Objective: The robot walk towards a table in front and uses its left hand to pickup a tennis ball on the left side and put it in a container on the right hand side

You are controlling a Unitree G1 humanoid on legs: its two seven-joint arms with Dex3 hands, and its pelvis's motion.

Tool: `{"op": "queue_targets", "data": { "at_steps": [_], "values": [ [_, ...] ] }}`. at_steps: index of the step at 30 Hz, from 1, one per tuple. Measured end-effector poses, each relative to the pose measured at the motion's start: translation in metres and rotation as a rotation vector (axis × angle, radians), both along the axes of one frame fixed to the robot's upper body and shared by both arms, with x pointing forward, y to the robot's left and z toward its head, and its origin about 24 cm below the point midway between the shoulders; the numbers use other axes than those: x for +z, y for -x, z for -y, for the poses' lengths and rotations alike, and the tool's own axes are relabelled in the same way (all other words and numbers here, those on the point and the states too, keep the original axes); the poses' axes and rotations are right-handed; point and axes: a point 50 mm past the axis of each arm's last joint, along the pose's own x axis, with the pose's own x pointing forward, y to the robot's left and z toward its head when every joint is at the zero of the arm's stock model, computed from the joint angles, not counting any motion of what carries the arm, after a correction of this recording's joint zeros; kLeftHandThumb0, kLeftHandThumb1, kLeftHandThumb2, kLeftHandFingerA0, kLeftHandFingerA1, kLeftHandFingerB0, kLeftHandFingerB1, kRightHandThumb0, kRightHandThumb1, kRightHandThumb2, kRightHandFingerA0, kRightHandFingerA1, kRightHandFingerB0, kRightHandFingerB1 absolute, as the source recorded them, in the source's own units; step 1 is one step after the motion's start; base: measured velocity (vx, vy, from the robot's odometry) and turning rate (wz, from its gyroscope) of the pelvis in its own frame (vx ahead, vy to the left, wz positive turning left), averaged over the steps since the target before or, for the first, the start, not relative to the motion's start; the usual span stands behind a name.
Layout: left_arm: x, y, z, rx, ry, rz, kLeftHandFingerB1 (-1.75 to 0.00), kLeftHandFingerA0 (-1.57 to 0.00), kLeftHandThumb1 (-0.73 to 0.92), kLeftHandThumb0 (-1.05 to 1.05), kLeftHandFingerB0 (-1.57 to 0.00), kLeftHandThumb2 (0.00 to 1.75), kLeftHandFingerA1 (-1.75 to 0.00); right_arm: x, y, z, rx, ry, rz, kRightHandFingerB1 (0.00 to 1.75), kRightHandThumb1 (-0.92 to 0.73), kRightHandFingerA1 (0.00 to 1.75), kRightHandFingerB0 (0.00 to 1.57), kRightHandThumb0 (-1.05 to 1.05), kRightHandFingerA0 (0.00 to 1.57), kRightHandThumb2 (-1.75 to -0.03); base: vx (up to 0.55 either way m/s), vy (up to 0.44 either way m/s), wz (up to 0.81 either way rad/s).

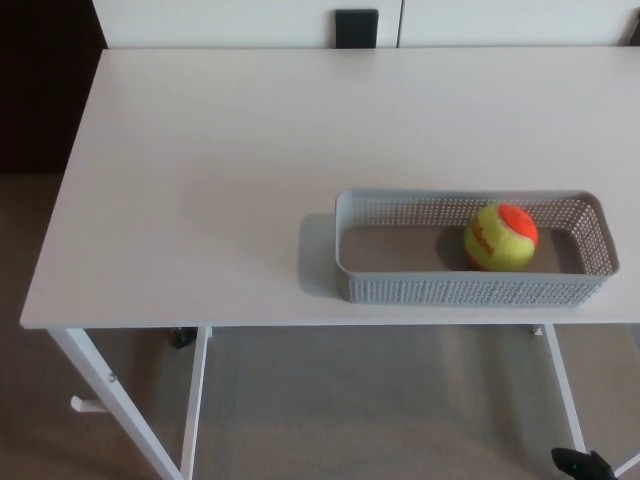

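A yellow and orange tennis ball lies inside a grey perforated container, toward its right end. The container stands on the white table near the front edge, right of centre. A small black part, which looks like my right hand, shows at the bottom right corner, below the table's edge and well away from the ball. My left hand does not show.
The table's white legs stand on a beige carpet. A black object sits against the white wall behind the table's far edge. A dark area lies to the far left.
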Motion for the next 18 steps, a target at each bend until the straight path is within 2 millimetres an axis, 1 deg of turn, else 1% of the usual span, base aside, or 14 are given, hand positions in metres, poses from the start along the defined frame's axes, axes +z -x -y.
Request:
{"op": "queue_targets", "data": {
  "at_steps": [1,2,3,4,5,6,10,11,12,13,14,15,16,18],
  "values": [
    [-0.003,0.000,-0.001,-0.002,-0.013,-0.008,-0.24,-0.21,0.87,-0.74,-0.11,0.68,-0.37,0.000,0.000,0.001,-0.006,-0.002,0.003,0.37,-0.91,0.55,0.03,-0.45,0.07,-0.74,0.00,0.000,0.00],
    [-0.004,0.000,-0.001,-0.003,-0.020,-0.010,-0.24,-0.20,0.86,-0.73,-0.12,0.67,-0.36,0.001,0.000,0.002,-0.009,-0.003,0.005,0.33,-0.91,0.55,0.05,-0.45,0.07,-0.75,0.00,0.000,0.00],
    [-0.007,-0.001,-0.002,-0.003,-0.035,-0.013,-0.49,0.00,0.52,-0.36,0.00,1.08,-0.50,0.001,0.000,0.004,-0.015,-0.005,0.012,0.34,-0.90,0.55,0.06,-0.44,0.07,-0.74,0.00,0.000,0.00],
    [-0.009,-0.002,-0.002,-0.003,-0.044,-0.012,-0.49,-0.01,0.52,-0.36,0.00,1.08,-0.50,0.002,-0.001,0.005,-0.018,-0.006,0.015,0.55,-0.80,0.59,0.06,-0.26,0.12,-1.27,0.00,0.000,0.00],
    [-0.011,-0.003,-0.003,-0.004,-0.056,-0.009,-0.49,-0.01,0.52,-0.36,0.00,1.08,-0.50,0.002,-0.001,0.006,-0.024,-0.010,0.018,0.55,-0.80,0.59,0.06,-0.26,0.12,-1.27,0.00,0.000,0.00],
    [-0.012,-0.004,-0.003,-0.005,-0.065,-0.005,-0.25,-0.19,0.86,-0.73,-0.13,0.67,-0.37,0.002,-0.001,0.007,-0.029,-0.012,0.018,0.55,-0.81,0.59,0.06,-0.25,0.12,-1.28,0.00,0.000,0.00],
    [-0.014,-0.007,-0.008,-0.016,-0.114,0.016,-0.24,-0.20,0.86,-0.73,-0.12,0.67,-0.37,0.001,0.000,0.011,-0.046,-0.015,0.017,0.56,-0.81,0.60,0.08,-0.25,0.13,-1.28,0.00,0.000,0.00],
    [-0.014,-0.007,-0.009,-0.017,-0.122,0.018,-0.24,-0.19,0.86,-0.73,-0.12,0.67,-0.37,0.000,0.001,0.012,-0.047,-0.016,0.016,0.41,-0.85,0.56,0.07,-0.42,0.06,-0.83,0.00,0.000,0.00],
    [-0.015,-0.006,-0.009,-0.018,-0.128,0.022,-0.24,-0.21,0.86,-0.72,-0.12,0.67,-0.38,0.000,0.002,0.012,-0.047,-0.017,0.015,0.40,-0.81,0.55,0.04,-0.41,0.05,-0.90,0.00,0.000,0.00],
    [-0.016,-0.004,-0.009,-0.019,-0.133,0.025,-0.24,-0.21,0.86,-0.72,-0.12,0.67,-0.38,-0.001,0.003,0.012,-0.047,-0.018,0.013,0.40,-0.81,0.55,0.04,-0.41,0.05,-0.90,0.00,0.000,0.00],
    [-0.016,-0.003,-0.008,-0.020,-0.137,0.027,-0.24,-0.21,0.86,-0.71,-0.12,0.68,-0.38,-0.002,0.006,0.012,-0.047,-0.019,0.008,0.33,-0.88,0.55,0.06,-0.35,0.07,-0.75,0.00,0.000,0.00],
    [-0.017,-0.001,-0.008,-0.022,-0.140,0.028,-0.24,-0.21,0.86,-0.71,-0.12,0.68,-0.38,-0.003,0.008,0.013,-0.048,-0.019,0.002,0.33,-0.88,0.55,0.06,-0.35,0.07,-0.75,0.00,0.000,0.00],
    [-0.017,0.000,-0.008,-0.024,-0.143,0.029,-0.25,-0.21,0.86,-0.70,-0.12,0.67,-0.36,-0.004,0.010,0.013,-0.049,-0.020,-0.002,0.37,-0.84,0.53,0.07,-0.41,0.04,-0.84,0.00,0.000,0.00],
    [-0.018,0.003,-0.009,-0.028,-0.150,0.031,-0.25,-0.21,0.86,-0.70,-0.12,0.67,-0.36,-0.005,0.013,0.013,-0.050,-0.023,-0.010,0.37,-0.84,0.53,0.07,-0.41,0.04,-0.84,0.00,0.000,0.00]
  ]
}}
